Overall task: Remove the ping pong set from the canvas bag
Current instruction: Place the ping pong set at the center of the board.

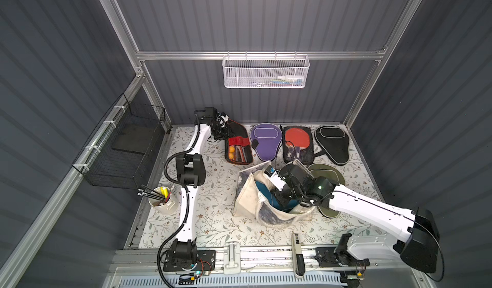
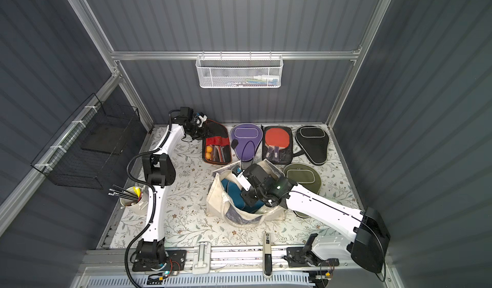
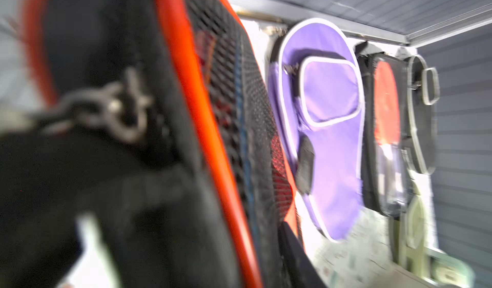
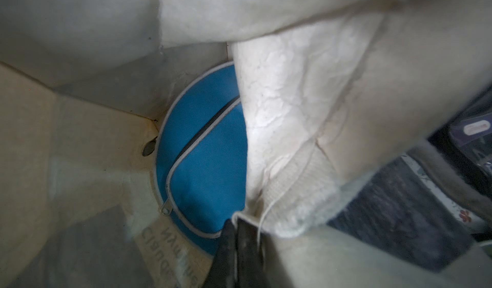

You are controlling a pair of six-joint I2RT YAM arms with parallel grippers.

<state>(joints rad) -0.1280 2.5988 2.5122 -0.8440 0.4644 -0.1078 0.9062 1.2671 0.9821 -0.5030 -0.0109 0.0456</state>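
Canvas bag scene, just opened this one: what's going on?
The right arm reaches into the cream canvas tote bag, jaws shut, above a blue zip paddle case inside. The left arm has its jaws at the orange-trimmed mesh pack. A purple paddle case, black paddle case, olive paddle case and clear red-paddle pack lie on the table.

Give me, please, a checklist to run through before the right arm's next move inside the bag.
1. Bag emptied: not ok; a blue case lies inside the canvas bag.
2. Right pincer shut: ok.
3. Right pincer holds the blue case rather than bag fabric: not ok; it holds bag fabric.
4. Left pincer free of the orange-trimmed pack: cannot tell; its wrist view is blurred.
5. Bare mat to set a case on: ok, between the bag and the pencil cup.
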